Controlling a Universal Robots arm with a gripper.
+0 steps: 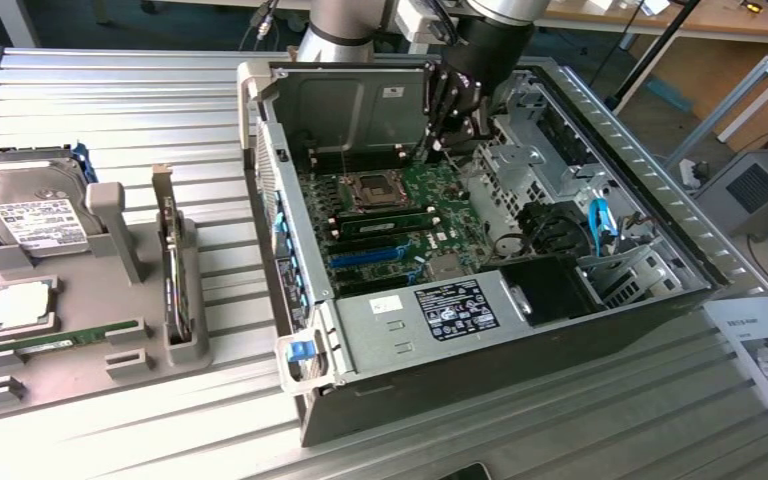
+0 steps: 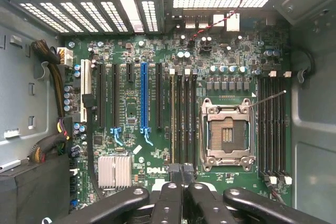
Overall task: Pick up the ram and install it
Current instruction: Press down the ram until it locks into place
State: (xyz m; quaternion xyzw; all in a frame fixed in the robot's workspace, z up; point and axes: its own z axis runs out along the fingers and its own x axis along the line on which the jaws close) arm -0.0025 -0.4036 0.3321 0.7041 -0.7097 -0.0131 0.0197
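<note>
**A:** Ram (image 1: 57, 338): where is it at this entry?

**B:** Largest first. The computer case (image 1: 398, 330) lies open on its side. The tray (image 1: 71, 380) sits well apart from it, at the exterior view's left, and the ram stands on its long edge in a tray slot, untouched. A second green stick (image 1: 387, 218) looks seated on the motherboard (image 1: 411, 185), beside the processor socket (image 1: 373, 185).

**A:** Jaws?

**B:** I read the gripper (image 2: 184, 174) as pinched fully together over the motherboard, near the slot ends, gripping nothing I can make out.

**A:** Step?

**B:** My judgement: pickup not yet done. A grasp would call for jaws apart, set across the ram's thin faces, above the tray.
</note>
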